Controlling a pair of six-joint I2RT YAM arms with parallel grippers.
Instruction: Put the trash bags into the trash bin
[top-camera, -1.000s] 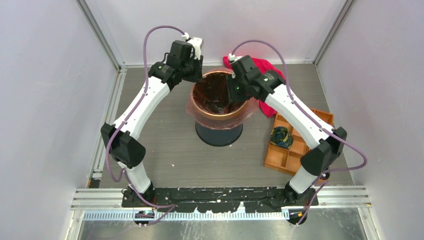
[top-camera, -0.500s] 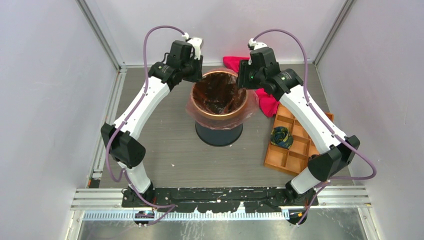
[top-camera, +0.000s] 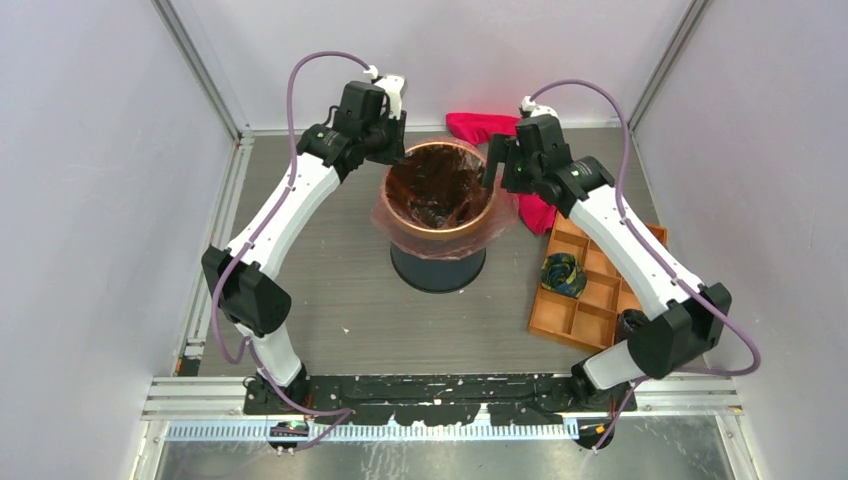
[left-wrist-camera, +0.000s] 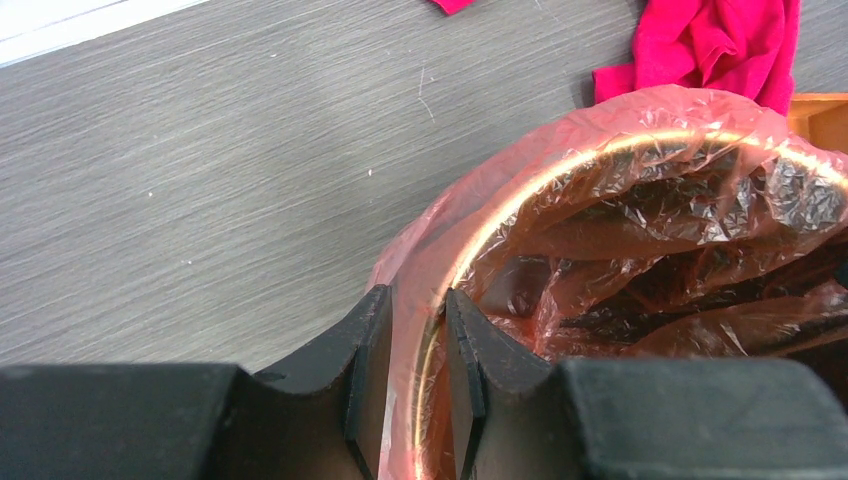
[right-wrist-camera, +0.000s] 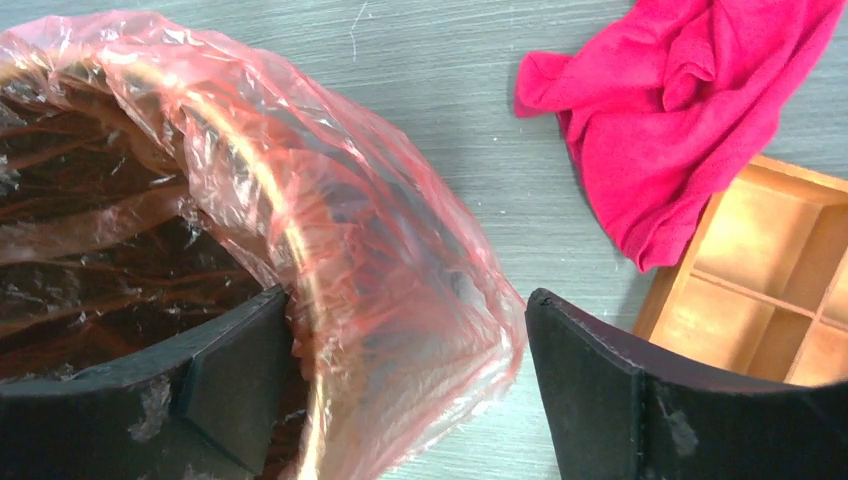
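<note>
Working over a grey table (top-camera: 330, 270), walled on three sides. Logging two white arms bent inward, reaching to opposite sides of the trash bin (top-camera: 437, 268). Placing that bin upright near mid-table, navy below, gold-rimmed above. Finding the trash bag (top-camera: 508, 212) in the bin already, with pink film lining the dark interior, folded out over the rim and skirting part-way down the outside. Noting an orange tray (top-camera: 578, 318) right of the bin, well apart, and a magenta cloth (top-camera: 478, 125) beyond, reaching the tray's far corner, apart from the bag in the right wrist view.

Reading the left gripper (left-wrist-camera: 415, 310) as clenched narrow across the rim, one finger inside and one outside, pinching film against the gold edge. Reading the right gripper (right-wrist-camera: 405, 300) as released, jaws spread wide astride the opposite rim, inner finger down in the bin, outer finger clear of the hanging film.

Judging the task nearly finished: bag in, mouth cuffed over all the rim on show. Left to do, probably: letting go on the left, drawing both arms clear, perhaps settling the puffed, loose film on the right side.

Cannot see the bin floor under the crumpled liner. Cannot tell whether the inner right finger touches the film. Cannot make out the dark, swirled lump (top-camera: 562, 272) in one tray compartment.
</note>
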